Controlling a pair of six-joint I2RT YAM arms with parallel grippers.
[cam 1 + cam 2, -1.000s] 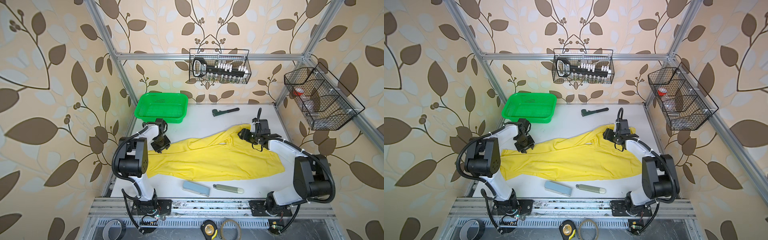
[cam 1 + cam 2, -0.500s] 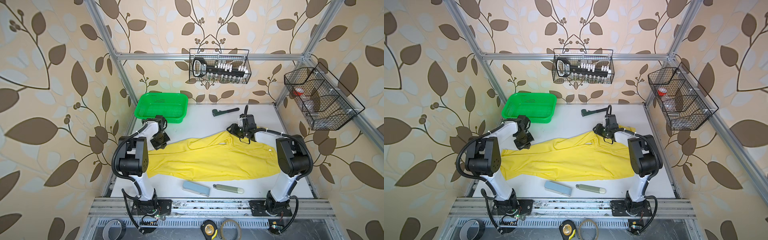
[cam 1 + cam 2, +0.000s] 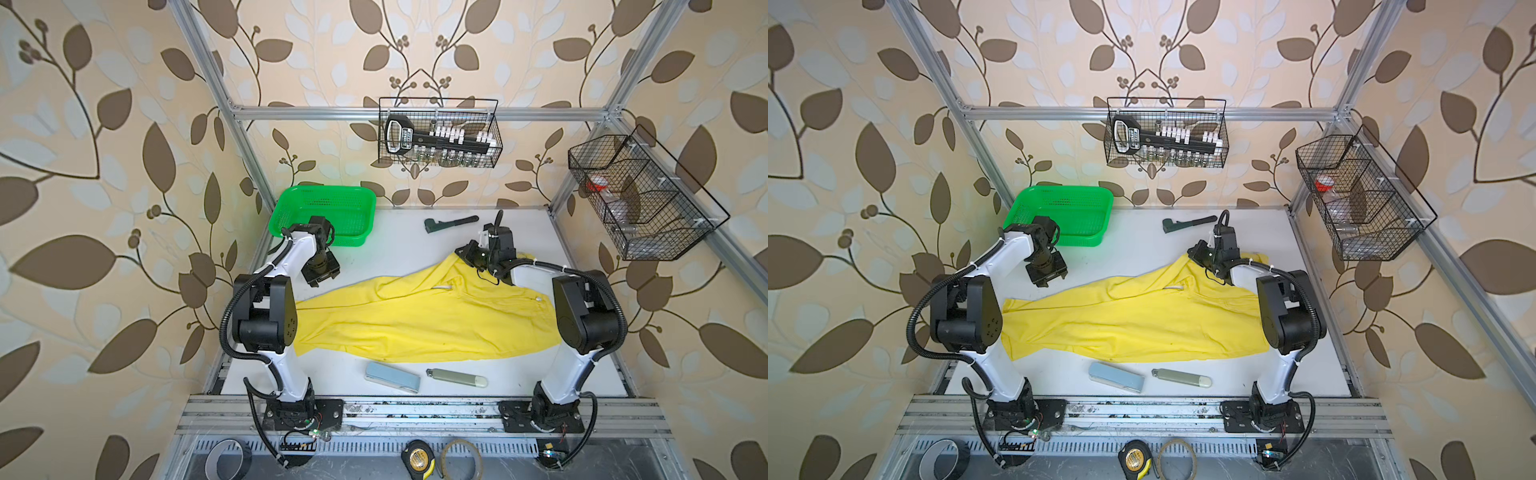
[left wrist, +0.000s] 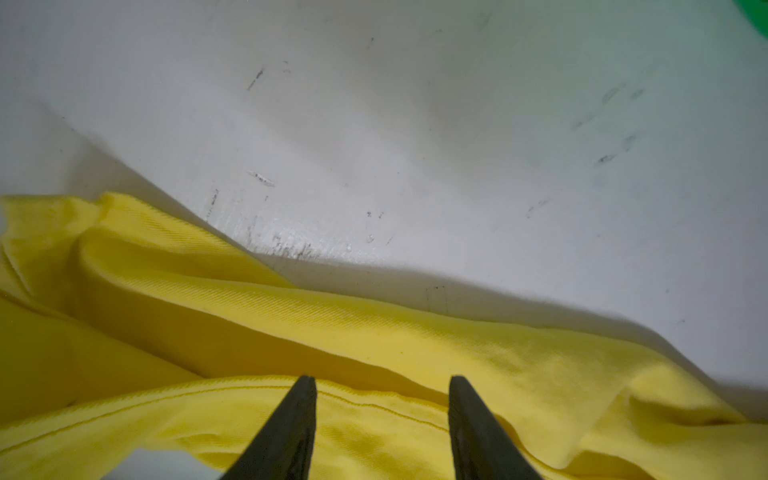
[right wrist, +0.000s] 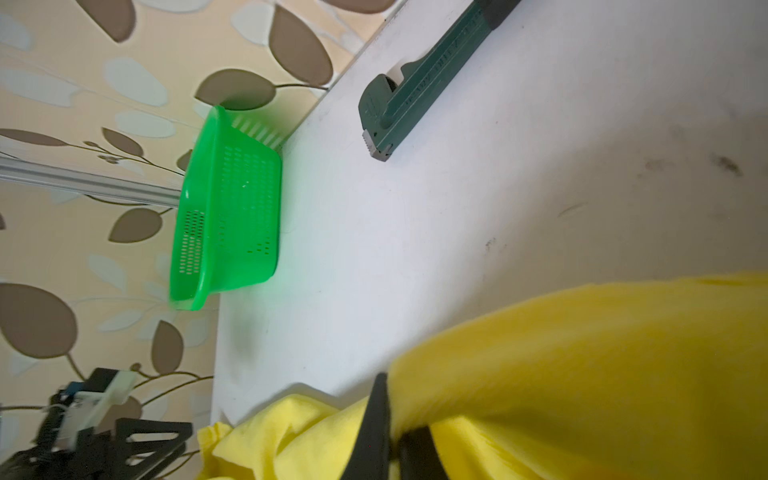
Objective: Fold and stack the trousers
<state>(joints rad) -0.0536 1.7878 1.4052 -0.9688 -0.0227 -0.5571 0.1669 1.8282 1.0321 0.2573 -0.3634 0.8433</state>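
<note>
Right gripper point(image 5: 392, 432): jaws closed tight on a fold of the bright yellow soft cloth trousers point(image 3: 415, 320), at the far corner of the waist end as best I can tell. The right wrist view shows cloth bunched on both sides of the black fingers.

Left gripper point(image 4: 382, 380): jaws moderately apart, nothing between them. Tips sit just above a hemmed edge of the yellow cloth toward the leg end, not far from the green plastic mesh basket point(image 3: 353, 241).

Trousers: spread lengthwise across the middle of the white table point(image 3: 395, 257), legs toward the left arm, waist toward the right arm. Not yet folded. A pale blue flat case point(image 3: 392, 377) and an olive-green cylinder point(image 3: 456, 378) lie just beside the near edge of the cloth. A dark green pipe wrench point(image 3: 451, 224) lies beyond the waist end, apart from the cloth.

Risks (judgement):
- Only one end is held. If the right arm lifts or drags while the left has no grip, the cloth would likely pivot and bunch, skewing the fold
- The right pinch may hold a single layer, and the layers could then separate on lifting
- The left jaws could close on the top hem only, or slip off the edge
- Cloth swept toward the near side could drag the case and cylinder along
</note>
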